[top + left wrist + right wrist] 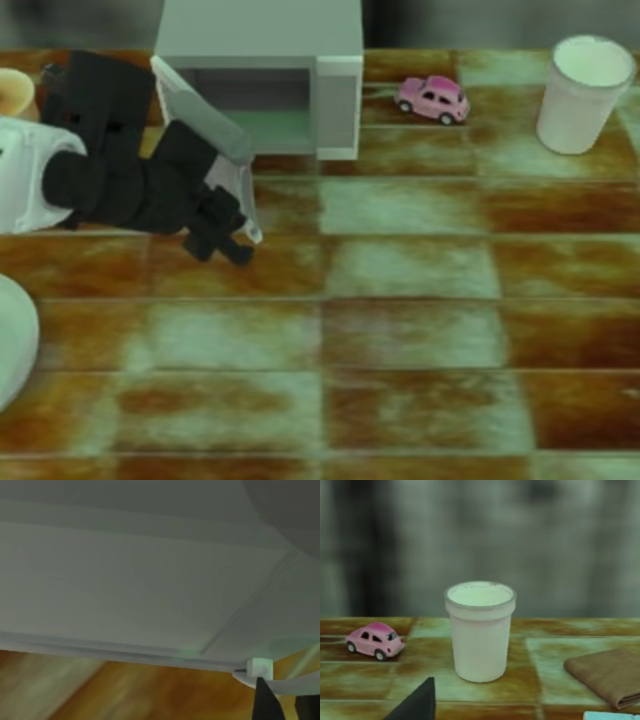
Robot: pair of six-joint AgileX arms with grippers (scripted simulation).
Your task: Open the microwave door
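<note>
With the left gripper [222, 243] pinching the free edge of the microwave door [205, 115], swung partly open near the tabletop's far-left edge, the pull is under way; next, widen the arc outward from the microwave [262, 45].

The microwave [262, 45], a boxy pale grey-white oven, stands at the far edge of the surface, left of centre in the top view. Its greyish-green cavity lies exposed. The microwave door [205, 110], a flat pale panel with a grey window, hangs partly open, swung out toward the left on its left-hand hinge.
</note>
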